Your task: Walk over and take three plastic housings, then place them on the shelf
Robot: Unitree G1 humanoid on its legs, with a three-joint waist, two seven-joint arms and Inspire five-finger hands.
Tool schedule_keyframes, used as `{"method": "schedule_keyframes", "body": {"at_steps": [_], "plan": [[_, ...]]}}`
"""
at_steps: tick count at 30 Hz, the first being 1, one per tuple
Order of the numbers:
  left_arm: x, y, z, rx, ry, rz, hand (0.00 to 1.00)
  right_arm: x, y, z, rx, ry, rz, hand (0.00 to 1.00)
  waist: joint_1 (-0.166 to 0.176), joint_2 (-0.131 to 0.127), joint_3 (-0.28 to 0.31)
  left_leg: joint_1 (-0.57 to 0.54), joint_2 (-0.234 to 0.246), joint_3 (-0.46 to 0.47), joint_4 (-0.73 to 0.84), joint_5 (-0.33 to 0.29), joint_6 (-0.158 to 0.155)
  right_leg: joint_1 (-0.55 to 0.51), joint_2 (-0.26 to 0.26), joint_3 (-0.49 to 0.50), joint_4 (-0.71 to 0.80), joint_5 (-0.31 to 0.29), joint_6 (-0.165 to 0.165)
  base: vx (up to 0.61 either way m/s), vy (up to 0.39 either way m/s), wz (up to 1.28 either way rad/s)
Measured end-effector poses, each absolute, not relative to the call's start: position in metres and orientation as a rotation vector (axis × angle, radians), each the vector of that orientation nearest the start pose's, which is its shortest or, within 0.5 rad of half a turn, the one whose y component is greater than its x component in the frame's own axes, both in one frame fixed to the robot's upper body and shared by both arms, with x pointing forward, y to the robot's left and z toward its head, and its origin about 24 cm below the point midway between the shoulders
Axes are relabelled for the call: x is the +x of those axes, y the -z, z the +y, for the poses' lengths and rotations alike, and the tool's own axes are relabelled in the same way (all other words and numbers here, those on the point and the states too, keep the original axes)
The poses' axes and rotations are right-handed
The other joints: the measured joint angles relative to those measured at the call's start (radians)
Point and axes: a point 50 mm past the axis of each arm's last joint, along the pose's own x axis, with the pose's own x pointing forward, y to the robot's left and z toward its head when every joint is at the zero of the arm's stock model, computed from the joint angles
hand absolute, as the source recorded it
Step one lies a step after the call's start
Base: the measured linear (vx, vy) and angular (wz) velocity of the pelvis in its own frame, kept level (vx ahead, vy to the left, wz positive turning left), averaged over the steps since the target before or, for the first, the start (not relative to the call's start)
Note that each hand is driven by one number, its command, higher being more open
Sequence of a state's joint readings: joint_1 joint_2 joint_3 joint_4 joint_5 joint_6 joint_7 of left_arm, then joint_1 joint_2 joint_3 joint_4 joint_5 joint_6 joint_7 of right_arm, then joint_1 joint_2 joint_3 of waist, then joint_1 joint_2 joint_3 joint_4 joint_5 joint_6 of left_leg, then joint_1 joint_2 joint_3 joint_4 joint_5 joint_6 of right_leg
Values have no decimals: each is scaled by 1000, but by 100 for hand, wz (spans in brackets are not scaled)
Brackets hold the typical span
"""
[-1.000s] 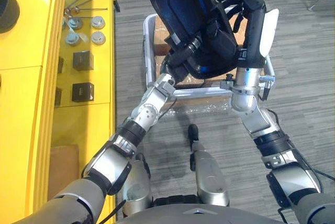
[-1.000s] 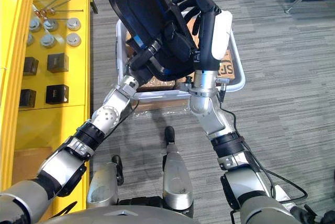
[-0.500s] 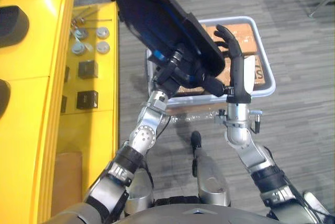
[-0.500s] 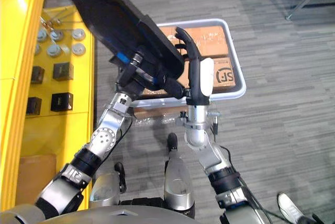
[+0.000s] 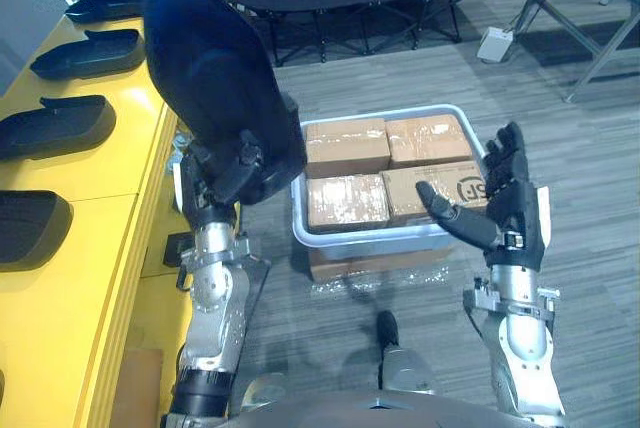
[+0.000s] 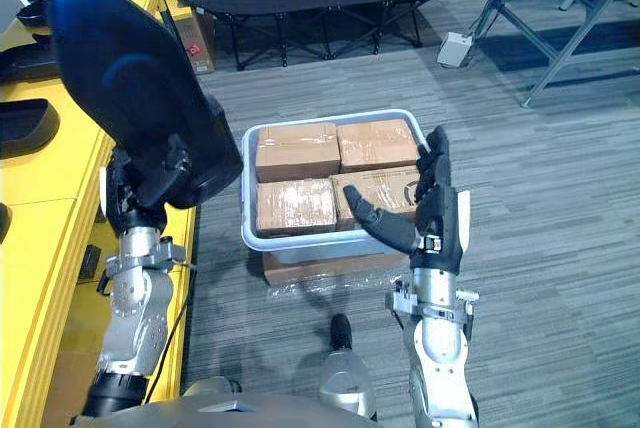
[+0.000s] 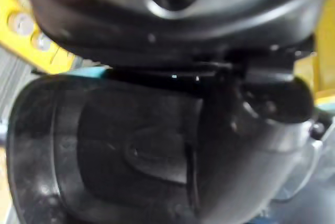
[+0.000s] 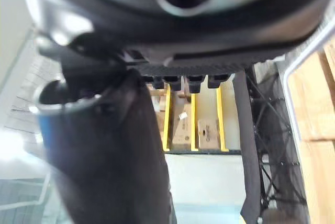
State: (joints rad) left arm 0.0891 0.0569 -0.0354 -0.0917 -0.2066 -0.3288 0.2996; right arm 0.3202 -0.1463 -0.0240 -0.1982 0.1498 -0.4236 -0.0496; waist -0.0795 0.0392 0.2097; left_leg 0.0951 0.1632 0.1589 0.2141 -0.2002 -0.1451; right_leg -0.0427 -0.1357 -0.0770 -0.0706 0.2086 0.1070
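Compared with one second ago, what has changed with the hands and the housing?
The right hand let go of the housing and is open, apart from it, by the bin. The left hand swung the housing left, from over the bin toward the shelf. Its grip stayed; so did the bin.

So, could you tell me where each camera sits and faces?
Left eye view: head, looking down at the bin; left hand holds up a black housing, right hand open.
Right eye view: head, slightly rightward; shares bin, both hands and the yellow shelf.
Left wrist view: left wrist, along the hand to the gripped housing.
Right wrist view: right wrist, past the hand toward a black cot.
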Motion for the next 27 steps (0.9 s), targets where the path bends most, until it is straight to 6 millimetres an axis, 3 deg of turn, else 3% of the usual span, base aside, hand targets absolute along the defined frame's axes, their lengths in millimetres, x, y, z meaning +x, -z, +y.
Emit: {"method": "schedule_keyframes", "body": {"at_steps": [3,7,10,15,19,23,26,27], "plan": [[215,-67,178,-166,-319,-294,0,176,-56,-192,27,86,-269,100,10,-3,-9,0,-3,-4,-11,4,0,0,-3,-5,-4,4,-1,20,21,4],[198,-73,188,-154,-332,-319,0,173,-49,-195,54,154,-216,100,24,-4,-13,-8,-10,-32,-13,7,4,11,-15,-37,-5,7,2,26,34,22],[187,-82,199,-156,-359,-356,0,173,-45,-198,115,166,-198,100,52,-2,-17,-19,-25,-61,-19,15,12,17,-32,-67,-6,7,2,3,45,30],[165,-95,225,-157,-552,-423,0,183,-35,-178,132,60,-138,100,99,-5,-28,-39,-37,-143,-24,30,14,52,-50,-160,-8,-6,4,-23,-5,47],[138,-99,250,-130,-737,-446,0,198,-44,-159,103,-74,-171,100,165,-12,-37,-74,-31,-228,0,38,7,86,-46,-245,-7,-20,-1,-13,-48,57],[118,-94,263,-117,-815,-417,0,215,-59,-152,79,-138,-230,100,205,-22,-45,-98,-38,-321,29,39,7,143,-45,-338,-7,-43,2,-15,-31,72],[114,-95,266,-116,-775,-419,0,221,-62,-152,81,-129,-231,100,216,-43,-58,-141,-49,-347,30,64,54,184,-62,-449,-7,-68,7,-19,-28,117],[117,-97,263,-119,-721,-430,0,221,-61,-154,79,-110,-222,100,208,-53,-60,-163,-40,-302,29,84,86,206,-78,-505,-7,-75,15,-9,-12,120]]}}
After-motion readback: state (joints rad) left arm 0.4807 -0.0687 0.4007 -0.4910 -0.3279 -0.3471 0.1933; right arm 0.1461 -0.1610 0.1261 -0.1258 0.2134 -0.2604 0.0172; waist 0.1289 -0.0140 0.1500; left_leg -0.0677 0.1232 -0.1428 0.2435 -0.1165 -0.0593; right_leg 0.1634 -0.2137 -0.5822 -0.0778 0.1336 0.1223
